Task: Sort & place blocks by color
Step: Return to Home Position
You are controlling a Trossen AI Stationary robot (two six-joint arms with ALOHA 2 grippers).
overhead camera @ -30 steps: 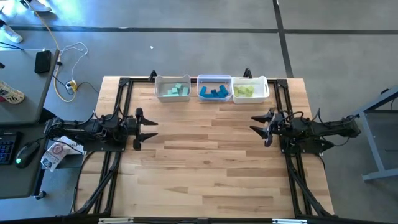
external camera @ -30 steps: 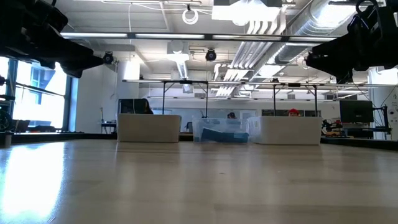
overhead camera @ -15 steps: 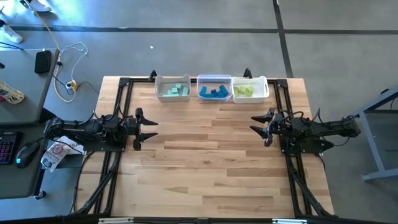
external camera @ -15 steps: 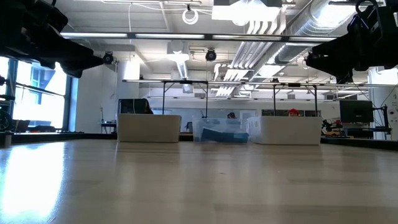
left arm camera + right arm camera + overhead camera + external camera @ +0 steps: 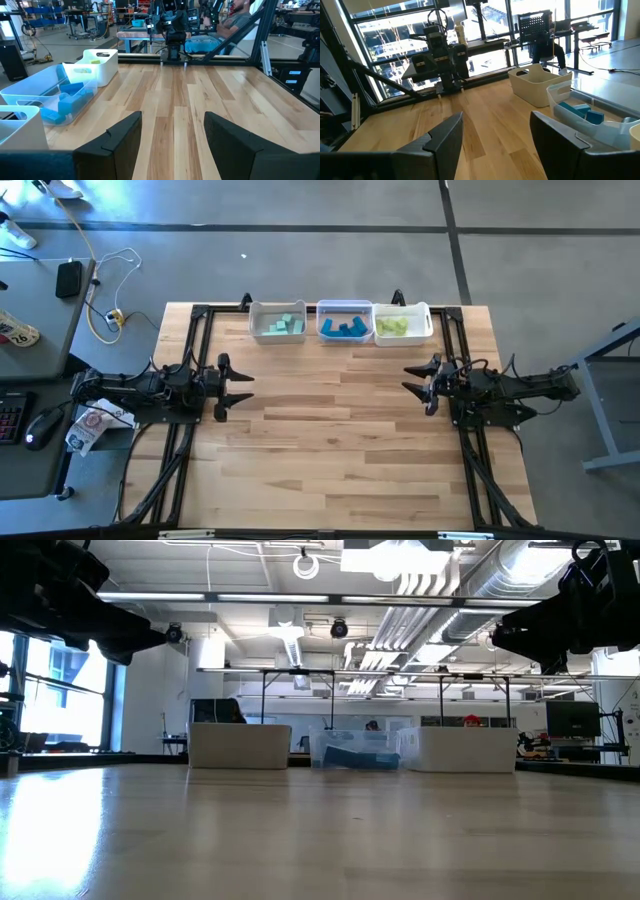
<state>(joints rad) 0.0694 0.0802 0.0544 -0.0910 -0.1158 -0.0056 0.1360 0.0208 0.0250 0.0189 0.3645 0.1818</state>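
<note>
Surface (image 5: 330, 440): pale wood planks, rectangular, smooth.
Three bins (image 5: 345, 304): outer two opaque white, middle one translucent, boxy, in row at 12 o'clock edge.
Inside, one colour per bin: pale teal blocks (image 5: 284, 326), blue blocks (image 5: 345, 328), yellow-green blocks (image 5: 393, 326).
Left end effector (image 5: 245, 388) at 9 o'clock, right end effector (image 5: 408, 379) at 3 o'clock: arms level, facing inward, fingers half open, holding nothing.

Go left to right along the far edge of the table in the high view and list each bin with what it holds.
Left bin with pale teal blocks → middle bin with blue blocks → right bin with yellow-green blocks.
</note>
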